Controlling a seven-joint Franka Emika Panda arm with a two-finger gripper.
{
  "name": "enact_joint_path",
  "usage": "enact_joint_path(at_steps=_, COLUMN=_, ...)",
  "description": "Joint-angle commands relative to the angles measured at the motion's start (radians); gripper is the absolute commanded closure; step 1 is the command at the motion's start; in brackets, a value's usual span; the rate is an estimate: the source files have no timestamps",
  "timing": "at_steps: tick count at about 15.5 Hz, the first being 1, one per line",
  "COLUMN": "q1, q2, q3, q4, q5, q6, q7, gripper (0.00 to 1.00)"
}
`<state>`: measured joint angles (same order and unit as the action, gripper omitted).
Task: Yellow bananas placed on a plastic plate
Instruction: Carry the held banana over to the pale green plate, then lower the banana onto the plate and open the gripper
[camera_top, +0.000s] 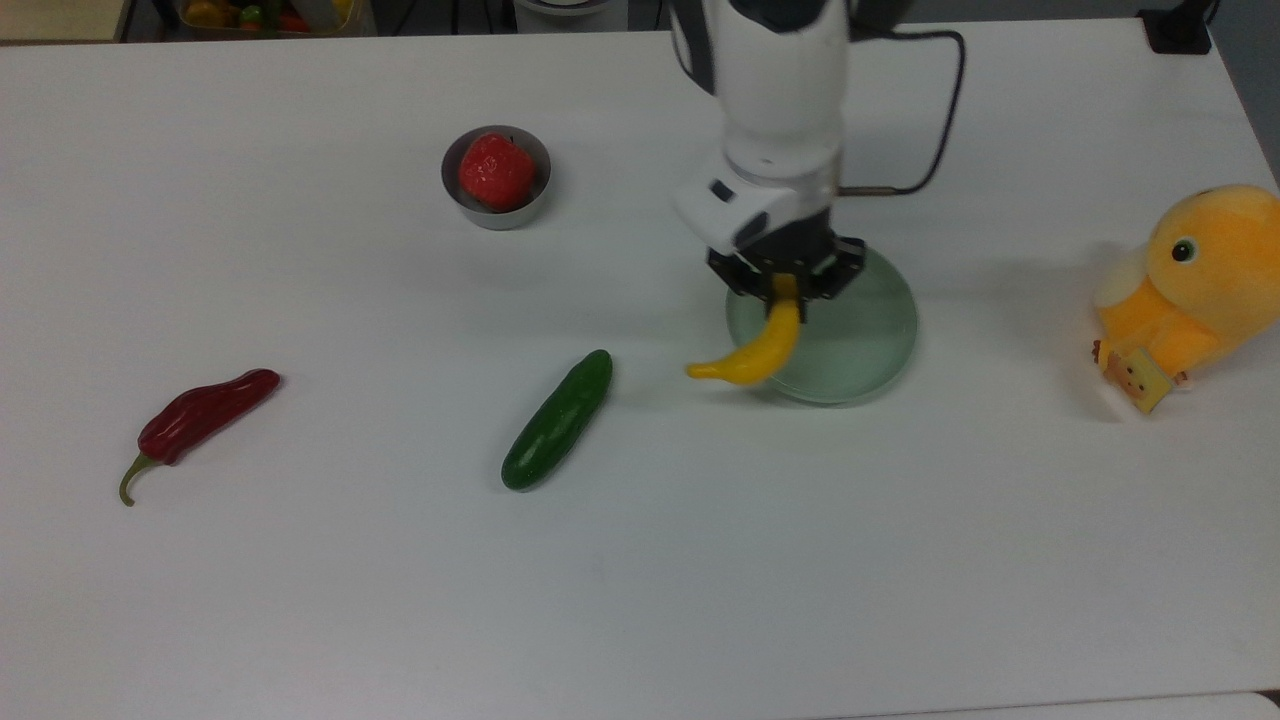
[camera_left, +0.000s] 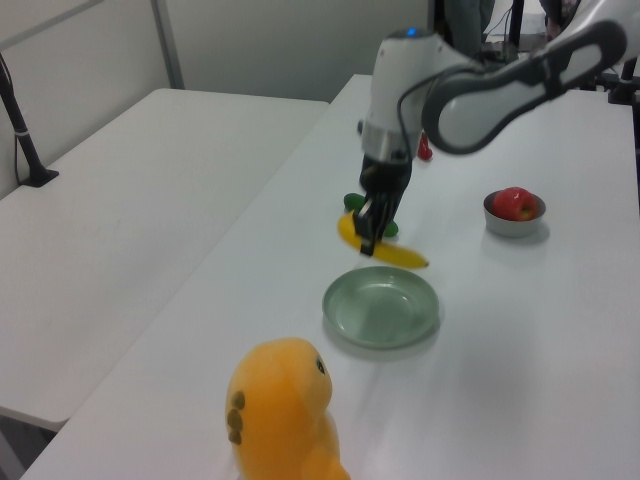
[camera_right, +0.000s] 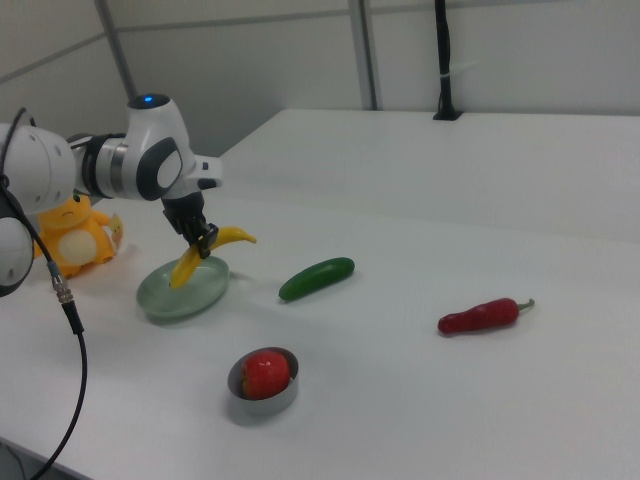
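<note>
In the top view, the gripper (camera_top: 786, 289) is clamped near the middle of the yellow banana (camera_top: 752, 353), whose upper tip is hidden under the black gripper. The banana hangs in the air over the top view's left edge of the plastic plate (camera_top: 860, 345), its free end reaching out past the rim toward the cucumber (camera_top: 557, 419). The arm's white wrist covers the far part of the plate. A grey metal bowl (camera_top: 496, 205) with a red fruit (camera_top: 495, 170) inside sits well apart at the back, a red chili pepper (camera_top: 200, 414) lies far to the top view's left, and an orange plush toy (camera_top: 1193, 290) stands at the top view's right edge, partly cut off by the frame.

In the left view, the gripper (camera_left: 368, 235) holds the banana (camera_left: 392, 251) above the table, just beyond the far rim of the plate (camera_left: 381, 306). The arm hides most of the cucumber (camera_left: 350, 202); only its two green ends show, one on each side of the gripper. The bowl (camera_left: 514, 224) stands to the left view's right, and the plush toy (camera_left: 282, 407) fills the foreground, its base cut off.

In the right view, the gripper (camera_right: 204, 242) grips the banana (camera_right: 198, 259) near its middle, the lower end tilting down over the plate (camera_right: 170, 297); whether it touches the plate cannot be told. The plush toy (camera_right: 75, 234) is half hidden behind the arm.
</note>
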<state>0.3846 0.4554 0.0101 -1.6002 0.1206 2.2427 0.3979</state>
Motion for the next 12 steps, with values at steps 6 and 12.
enact_joint_path(at_steps=6, q1=0.074, q2=0.081, q3=-0.001, q4=0.052, q5=-0.087, q6=0.066, q7=0.093, gripper=0.0)
enact_joint_path(at_steps=12, q1=0.066, q2=0.072, q3=-0.001, q4=0.054, q5=-0.105, q6=0.057, q7=0.098, gripper=0.0)
